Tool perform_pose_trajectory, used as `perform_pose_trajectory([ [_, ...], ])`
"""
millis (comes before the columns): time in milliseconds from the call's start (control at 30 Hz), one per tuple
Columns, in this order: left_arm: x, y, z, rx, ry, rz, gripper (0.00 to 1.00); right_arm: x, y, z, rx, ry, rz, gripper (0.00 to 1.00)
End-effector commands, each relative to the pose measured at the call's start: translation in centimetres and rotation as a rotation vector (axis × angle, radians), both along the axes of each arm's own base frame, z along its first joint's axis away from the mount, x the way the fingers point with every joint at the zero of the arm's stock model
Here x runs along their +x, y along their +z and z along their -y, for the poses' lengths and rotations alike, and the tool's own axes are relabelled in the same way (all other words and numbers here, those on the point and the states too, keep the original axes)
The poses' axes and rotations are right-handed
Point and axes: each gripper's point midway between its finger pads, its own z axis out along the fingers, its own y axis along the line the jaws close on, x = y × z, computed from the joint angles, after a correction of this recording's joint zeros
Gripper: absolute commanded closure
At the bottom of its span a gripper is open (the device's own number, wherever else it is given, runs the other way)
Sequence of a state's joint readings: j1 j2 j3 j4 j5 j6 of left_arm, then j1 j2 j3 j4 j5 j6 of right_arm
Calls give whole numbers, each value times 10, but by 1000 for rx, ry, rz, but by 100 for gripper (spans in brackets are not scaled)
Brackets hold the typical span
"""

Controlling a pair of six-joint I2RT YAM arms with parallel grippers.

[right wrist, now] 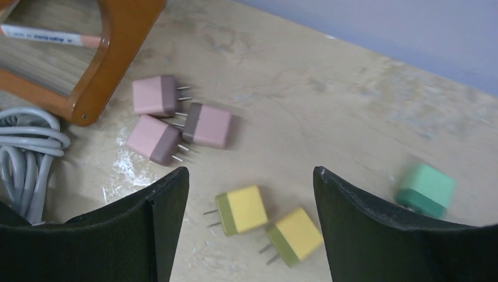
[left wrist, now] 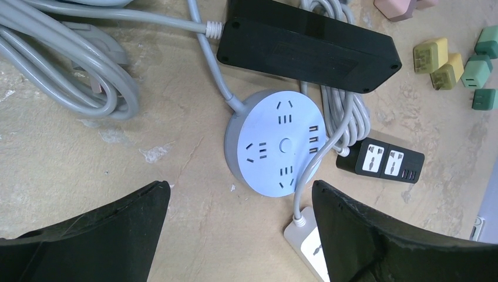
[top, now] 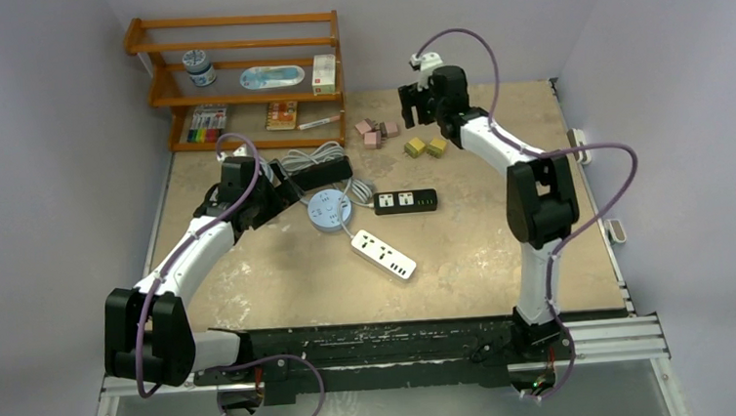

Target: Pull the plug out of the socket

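A round pale blue socket hub (left wrist: pixel 276 144) (top: pixel 329 212) lies mid-table with all its holes empty. Beside it are a small black strip (left wrist: pixel 384 160) (top: pixel 405 201), a white strip (top: pixel 383 254) and a large black strip (left wrist: pixel 308 47) whose face I cannot see. No plug shows in any socket. My left gripper (left wrist: pixel 241 194) (top: pixel 283 188) is open and empty, well above the table, to the left of the hub. My right gripper (right wrist: pixel 251 176) (top: pixel 418 107) is open and empty, above two loose yellow plugs (right wrist: pixel 242 209). Three pink plugs (right wrist: pixel 155 96) lie to their left and a blurred green plug (right wrist: pixel 426 189) to their right.
Coiled grey cables (left wrist: pixel 76 64) lie left of the hub. A wooden shelf rack (top: pixel 238 80) with small items stands at the back left. Several green and yellow plugs (left wrist: pixel 446 67) lie loose at the back. Grey walls close in the table.
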State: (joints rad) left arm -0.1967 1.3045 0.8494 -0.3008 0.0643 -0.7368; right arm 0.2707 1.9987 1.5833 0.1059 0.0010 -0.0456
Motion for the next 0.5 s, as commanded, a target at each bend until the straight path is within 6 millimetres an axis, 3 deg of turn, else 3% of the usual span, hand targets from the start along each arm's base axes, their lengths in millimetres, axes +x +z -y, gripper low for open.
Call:
perform_pose_trajectory([
  [0,11,25,-1,-2,-6,85,9,2,-44,-18,-7,130,-138,23],
  [200,10,25,-2,0,-3,81,9,0,-79,-29,-9,193,-252,28],
  [467,12,26,-1,-6,-6,82,8,-10,-105,-28,-17,208,-312,40],
])
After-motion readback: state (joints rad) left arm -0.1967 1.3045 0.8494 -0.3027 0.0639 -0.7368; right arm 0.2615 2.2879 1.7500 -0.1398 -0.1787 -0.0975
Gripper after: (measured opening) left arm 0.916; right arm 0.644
